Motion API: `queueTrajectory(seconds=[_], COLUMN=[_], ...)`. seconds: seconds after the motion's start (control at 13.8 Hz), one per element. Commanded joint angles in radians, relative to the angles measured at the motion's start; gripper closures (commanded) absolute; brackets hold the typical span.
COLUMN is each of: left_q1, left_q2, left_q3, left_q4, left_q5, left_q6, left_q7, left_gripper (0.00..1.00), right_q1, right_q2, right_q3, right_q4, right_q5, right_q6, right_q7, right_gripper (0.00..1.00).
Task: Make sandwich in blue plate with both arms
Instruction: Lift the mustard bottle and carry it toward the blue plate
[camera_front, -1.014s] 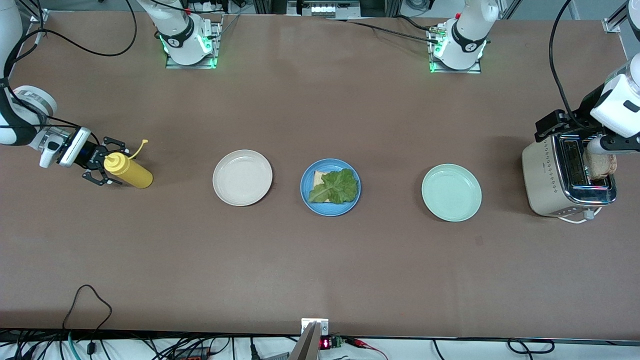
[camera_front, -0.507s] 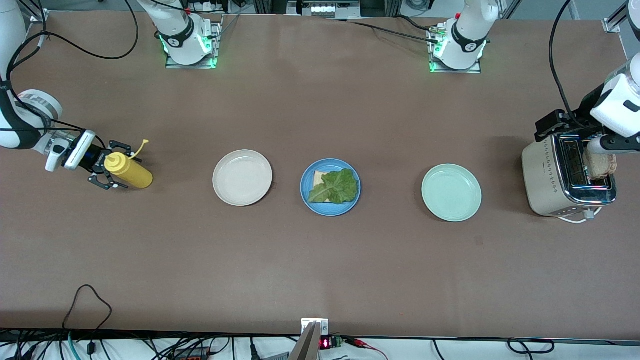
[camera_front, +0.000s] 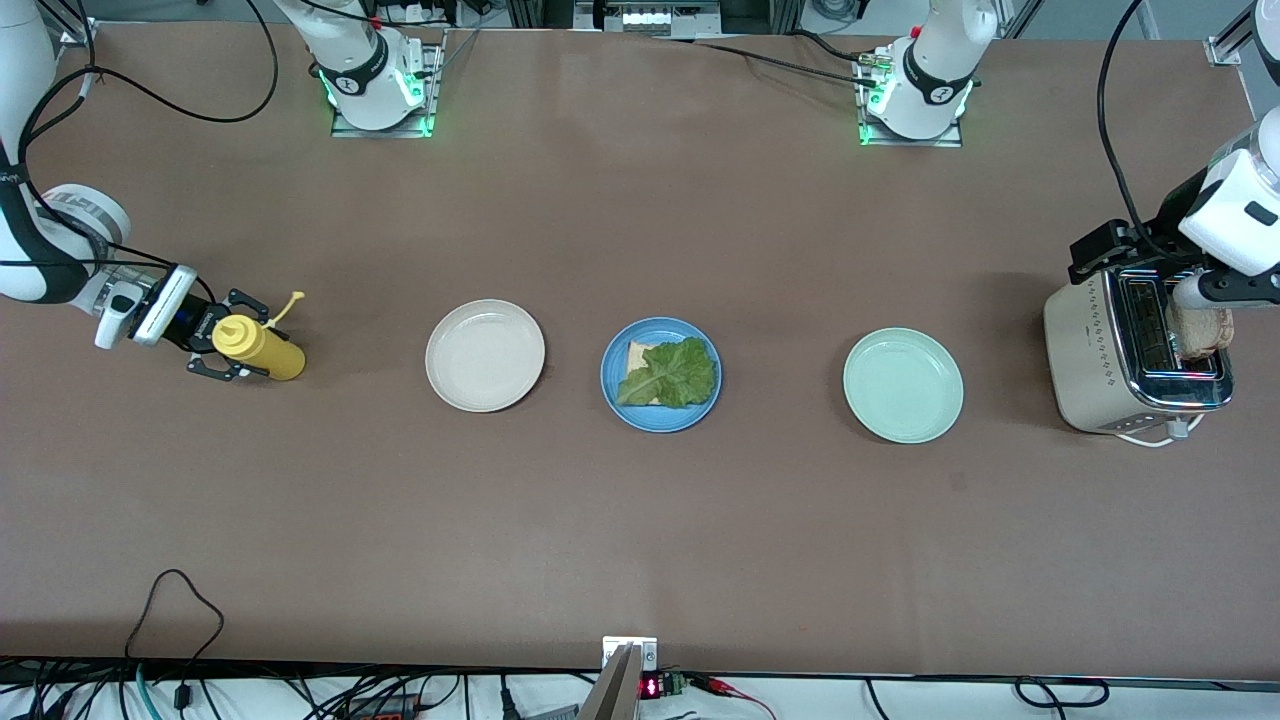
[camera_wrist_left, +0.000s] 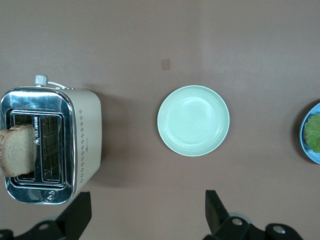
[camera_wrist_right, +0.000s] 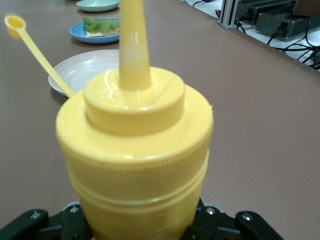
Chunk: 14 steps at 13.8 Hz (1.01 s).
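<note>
The blue plate (camera_front: 660, 374) sat in the middle of the worktop (camera_front: 640, 520), between a cream plate (camera_front: 485, 355) and a mint-green plate (camera_front: 903, 385), all three apart from each other. On the blue one there was a slice of toasted bread (camera_front: 637, 356) with a lettuce leaf (camera_front: 672, 374) lying over most of it — no top slice on it.

Near the edge at the right arm's end, the right end effector (camera_front: 222, 346) was down at a yellow squeeze bottle (camera_front: 258, 346). Its fingers (camera_front: 245, 301) sat on either side of the bottle's cap end, and the right wrist view showed the bottle (camera_wrist_right: 135, 160) filling the space between them, and it was closing on the bottle. The little cap (camera_front: 296, 296) stuck out on its strap.

Near the edge at the left arm's end stood a toaster (camera_front: 1130, 352) with a second slice of bread (camera_front: 1200, 330) sticking up out of one slot. The left end effector (camera_wrist_left: 145, 212) hung over that stretch of worktop, fingers spread and holding nothing — the left wrist view looked down on the toaster (camera_wrist_left: 50, 145), the bread (camera_wrist_left: 19, 150) and the green plate (camera_wrist_left: 193, 120).
</note>
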Motion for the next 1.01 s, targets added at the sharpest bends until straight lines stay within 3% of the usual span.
queueTrajectory(seconds=[0.0, 0.14, 0.51, 0.94], left_q1=[0.003, 0.003, 0.003, 0.003], left_q2=[-0.026, -0.026, -0.028, -0.035], left_q3=[-0.001, 0.001, -0.001, -0.001], left_q4=[-0.028, -0.027, -0.025, -0.028], left_q5=[-0.014, -0.014, -0.017, -0.024], left_q6=[0.005, 0.005, 0.015, 0.015], left_q7=[-0.005, -0.002, -0.004, -0.007], left_gripper=[0.0, 0.0, 0.0, 0.0], right_q1=[0.025, 0.088, 0.235, 0.421], right_q2=[-0.044, -0.123, -0.29, -0.389], right_q3=[0.053, 0.053, 0.053, 0.076], right_q4=[0.018, 0.015, 0.015, 0.032], right_q5=[0.0, -0.046, -0.281, -0.586], right_q6=[0.084, 0.144, 0.174, 0.218], right_q7=[0.096, 0.191, 0.628, 1.178], right_gripper=[1.0, 1.0, 1.0, 1.0])
